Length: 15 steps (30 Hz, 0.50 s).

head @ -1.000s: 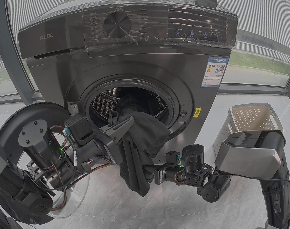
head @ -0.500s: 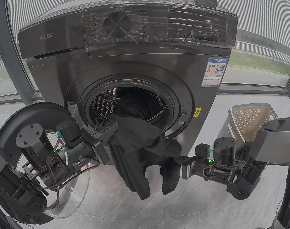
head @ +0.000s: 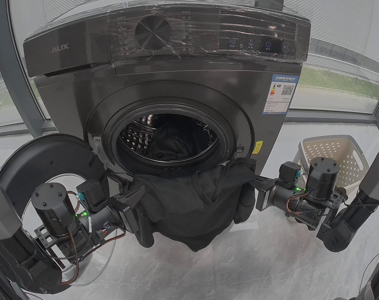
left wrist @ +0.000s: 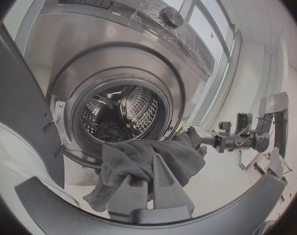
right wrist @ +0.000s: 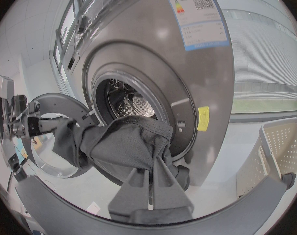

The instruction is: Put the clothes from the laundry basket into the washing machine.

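A dark grey garment (head: 189, 203) hangs stretched between both grippers, just below and in front of the washing machine's open port (head: 168, 140). My left gripper (head: 133, 194) is shut on its left end (left wrist: 132, 157). My right gripper (head: 258, 184) is shut on its right end (right wrist: 135, 144). Another dark piece of clothing (head: 172, 142) lies inside the drum (left wrist: 135, 105). The white laundry basket (head: 335, 157) stands on the floor to the machine's right, behind my right arm.
The round machine door (head: 43, 163) stands swung open at the left, behind my left arm. Pale tiled floor (head: 222, 267) lies in front of the machine. Glass walls (head: 343, 80) run behind it.
Both grippers have pulled apart, spreading the garment wide; the left one has gone down, and the right one has moved up and to the right, towards the basket.
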{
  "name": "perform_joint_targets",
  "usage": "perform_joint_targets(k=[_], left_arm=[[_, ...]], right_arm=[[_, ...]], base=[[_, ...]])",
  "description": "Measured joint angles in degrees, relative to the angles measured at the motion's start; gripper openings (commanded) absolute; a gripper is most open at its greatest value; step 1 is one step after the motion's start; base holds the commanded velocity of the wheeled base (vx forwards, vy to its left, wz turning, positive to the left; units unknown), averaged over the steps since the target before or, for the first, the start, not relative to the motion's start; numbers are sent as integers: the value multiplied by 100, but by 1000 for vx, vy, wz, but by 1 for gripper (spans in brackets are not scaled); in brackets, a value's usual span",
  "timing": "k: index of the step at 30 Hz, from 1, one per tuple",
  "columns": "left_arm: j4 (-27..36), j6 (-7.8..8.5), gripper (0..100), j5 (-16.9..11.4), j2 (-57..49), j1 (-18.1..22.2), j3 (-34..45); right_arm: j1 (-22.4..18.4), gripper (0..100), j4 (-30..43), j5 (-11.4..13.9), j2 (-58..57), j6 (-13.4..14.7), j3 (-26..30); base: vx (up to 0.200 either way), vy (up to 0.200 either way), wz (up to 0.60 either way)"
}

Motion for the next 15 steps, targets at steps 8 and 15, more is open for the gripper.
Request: perform_joint_targets(k=[8,15], left_arm=[[-199,-6,0,106,500,-15,78],[-199,-15,0,108,623,-20,45]], right_arm=[[140,0,0,-154,-129,0,-450],[211,0,9,-205,-154,-2,-656]], base=[[0,0,0],[0,0,0]])
